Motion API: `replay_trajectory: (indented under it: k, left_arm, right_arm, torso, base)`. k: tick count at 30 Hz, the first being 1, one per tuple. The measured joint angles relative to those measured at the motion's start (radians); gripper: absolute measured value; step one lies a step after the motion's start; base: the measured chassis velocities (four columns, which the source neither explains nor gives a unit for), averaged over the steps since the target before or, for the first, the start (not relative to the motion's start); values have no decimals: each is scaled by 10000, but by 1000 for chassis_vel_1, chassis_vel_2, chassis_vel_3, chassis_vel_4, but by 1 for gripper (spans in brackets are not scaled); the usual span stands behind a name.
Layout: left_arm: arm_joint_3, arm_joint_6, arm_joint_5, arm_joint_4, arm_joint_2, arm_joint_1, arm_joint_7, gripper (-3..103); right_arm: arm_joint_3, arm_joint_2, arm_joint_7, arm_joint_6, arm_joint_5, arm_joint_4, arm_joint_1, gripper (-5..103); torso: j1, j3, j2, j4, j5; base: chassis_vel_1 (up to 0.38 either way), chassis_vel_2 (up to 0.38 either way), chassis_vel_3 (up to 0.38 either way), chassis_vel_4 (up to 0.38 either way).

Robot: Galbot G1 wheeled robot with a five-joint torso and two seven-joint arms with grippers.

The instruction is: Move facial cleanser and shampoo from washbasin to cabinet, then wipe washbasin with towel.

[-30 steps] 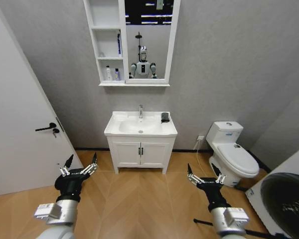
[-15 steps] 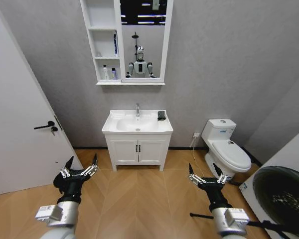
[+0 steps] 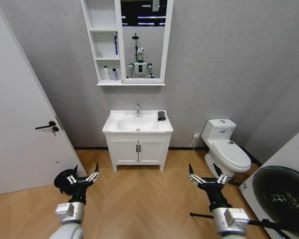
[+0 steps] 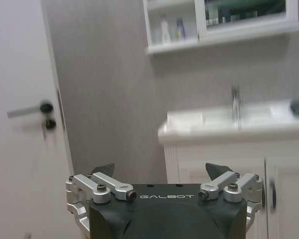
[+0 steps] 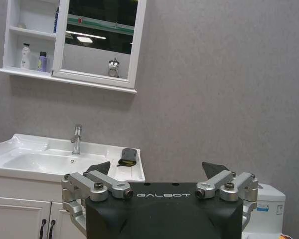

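Observation:
The white washbasin with its chrome faucet stands against the far wall. The dark towel lies on its right rim, also seen as the towel beside the faucet. Above hangs the cabinet. Its lowest compartment holds a white bottle and a small blue one; I cannot tell which is facial cleanser or shampoo. My left gripper and right gripper hover well above the floor, far from the basin. Both are open and hold nothing, as the left gripper and right gripper show.
A white two-door vanity carries the basin. A white door with a black handle stands to the left. On the right are a toilet and a machine with a dark round door. Wooden floor lies between me and the vanity.
The whole view shifted as the camera moved, and the vanity looks a little smaller. My left arm swung inward and its wrist turned. The right arm kept its pose.

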State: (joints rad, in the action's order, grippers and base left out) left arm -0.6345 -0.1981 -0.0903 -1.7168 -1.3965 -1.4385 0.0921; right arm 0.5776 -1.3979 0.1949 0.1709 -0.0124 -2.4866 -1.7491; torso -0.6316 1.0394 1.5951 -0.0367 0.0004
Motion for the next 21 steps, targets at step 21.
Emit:
replay_trajectory:
  k: [21]
  left_arm:
    - [105,10,131,2377,-228,779,-104,100]
  right_arm:
    - [-1,1,9,10,-3,-2,1,100]
  torso:
    - [4,-3,2,7,-2]
  base:
    - [-8,-4,-2,-7]
